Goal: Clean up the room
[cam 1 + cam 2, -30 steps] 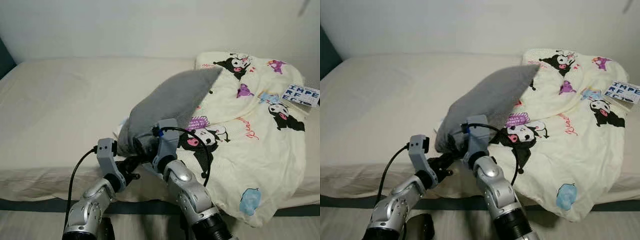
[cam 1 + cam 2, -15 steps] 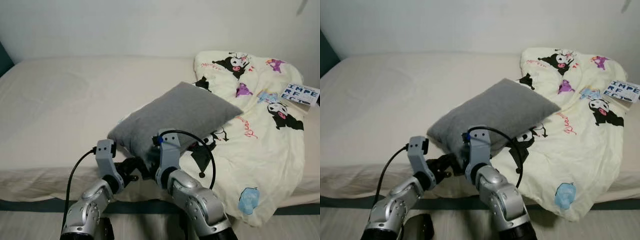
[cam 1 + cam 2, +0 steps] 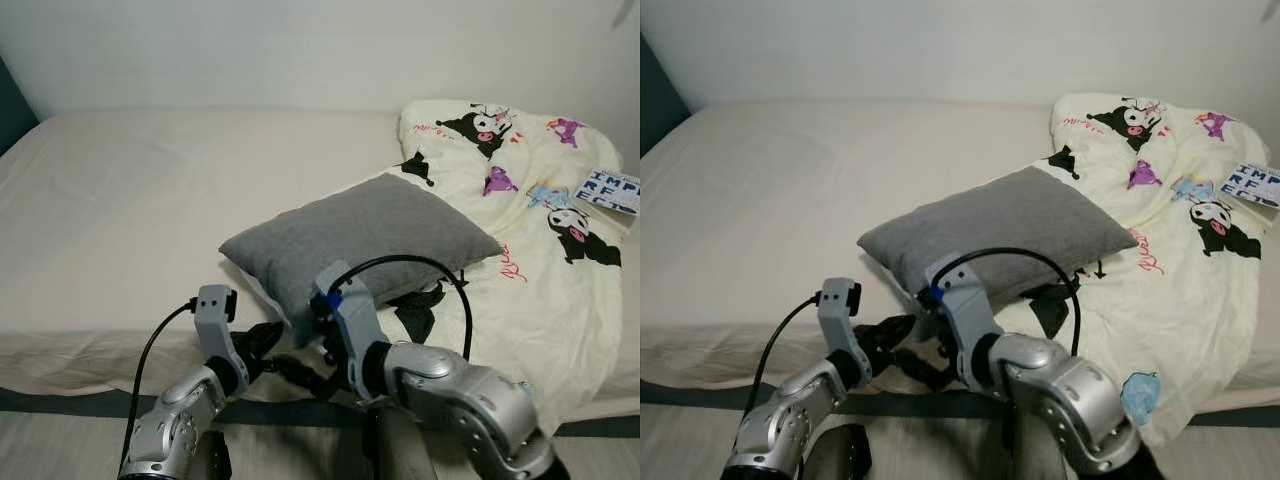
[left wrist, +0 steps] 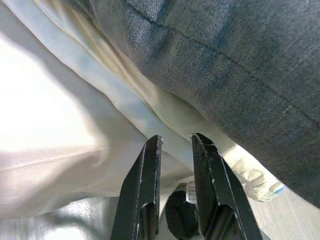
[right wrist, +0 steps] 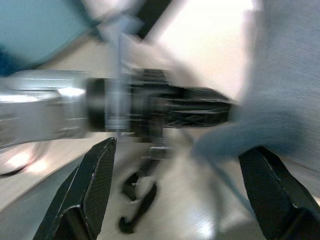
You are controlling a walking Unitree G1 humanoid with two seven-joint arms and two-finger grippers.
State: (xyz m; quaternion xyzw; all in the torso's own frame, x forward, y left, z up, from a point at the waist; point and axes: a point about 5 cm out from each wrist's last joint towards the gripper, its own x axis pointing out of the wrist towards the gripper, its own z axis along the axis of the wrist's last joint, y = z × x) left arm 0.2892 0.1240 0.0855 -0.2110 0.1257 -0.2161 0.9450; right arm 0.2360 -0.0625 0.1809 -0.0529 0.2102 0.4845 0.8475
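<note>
Pillow (image 3: 365, 240) lies on bed (image 3: 130, 200); right claw (image 5: 175, 165) spread wide, left claw (image 4: 175, 145) seemingly narrowly apart, empty.

Both arms are brushed silver metal, built of rounded segments with dark bands at the joints. Each wrist carries a pale grey, boxy camera housing; a black cable loops from the housing above the right gripper (image 3: 312, 362) in a wide arc, with a small blue connector at its root. A thinner black cable trails back from the housing behind the left gripper (image 4: 176, 144). The fingers (image 4: 148, 187) are long, black and tapering, with ribbed latticework visible along one.
</note>
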